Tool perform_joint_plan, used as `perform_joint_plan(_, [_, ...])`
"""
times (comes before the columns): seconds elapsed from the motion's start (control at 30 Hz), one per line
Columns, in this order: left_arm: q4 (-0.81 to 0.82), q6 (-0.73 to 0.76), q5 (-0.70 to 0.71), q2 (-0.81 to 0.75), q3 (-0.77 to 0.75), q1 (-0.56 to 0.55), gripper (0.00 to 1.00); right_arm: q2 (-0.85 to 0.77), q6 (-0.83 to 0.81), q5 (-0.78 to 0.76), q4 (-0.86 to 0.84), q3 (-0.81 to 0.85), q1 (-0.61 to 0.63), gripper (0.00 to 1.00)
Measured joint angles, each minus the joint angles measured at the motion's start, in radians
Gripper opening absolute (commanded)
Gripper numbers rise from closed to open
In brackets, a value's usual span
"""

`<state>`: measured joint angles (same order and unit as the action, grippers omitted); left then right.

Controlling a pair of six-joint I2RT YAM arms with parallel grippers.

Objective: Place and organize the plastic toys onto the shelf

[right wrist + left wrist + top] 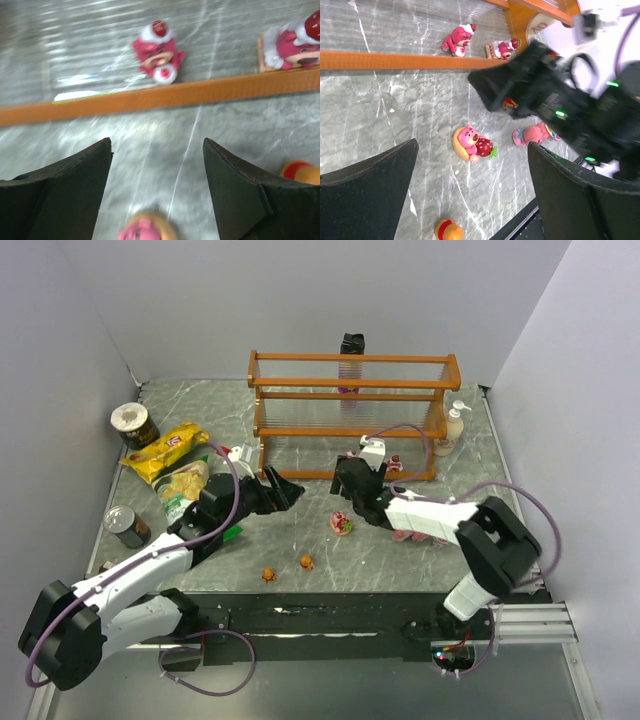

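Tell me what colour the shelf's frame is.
The shelf frame is orange-brown wood, clearest in the top external view.

Right wrist view all blurred for me; pink toy [145, 230] cut off at bottom edge, orange toy [301, 172] at right edge.

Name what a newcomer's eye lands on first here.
The orange-brown shelf at the table's back stands out, with two pink toys behind its bottom rail. In front of it, the left gripper and right gripper, both open, hang near a pink bear toy lying on the marbled table.
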<state>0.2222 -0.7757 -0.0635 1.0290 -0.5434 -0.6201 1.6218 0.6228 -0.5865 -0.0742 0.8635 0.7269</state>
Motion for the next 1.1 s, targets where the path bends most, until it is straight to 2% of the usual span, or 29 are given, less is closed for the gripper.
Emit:
perform_joint_plan(0.2, [-0.021,-0.004,0.001,-0.046,0.013,0.001,0.96,-0.214,-0.048,0.149,0.019,-0.111,0.006,0.76])
perform_joint_plan(0.33, [-0.026,-0.005,0.001,-0.051,0.017,0.001,0.97,-0.294,-0.08,0.25,0.043,-0.137,0.006,0.72])
perform_joint_plan(0.47, [-0.026,-0.005,0.001,-0.051,0.017,0.002,0.96,-0.299,-0.098,0.338,0.07,-0.138,0.006,0.61])
perform_joint_plan(1.1, [-0.026,-0.005,0.008,-0.052,0.033,0.002,0.96,-0.256,-0.058,0.48,0.214,-0.143,0.006,0.47])
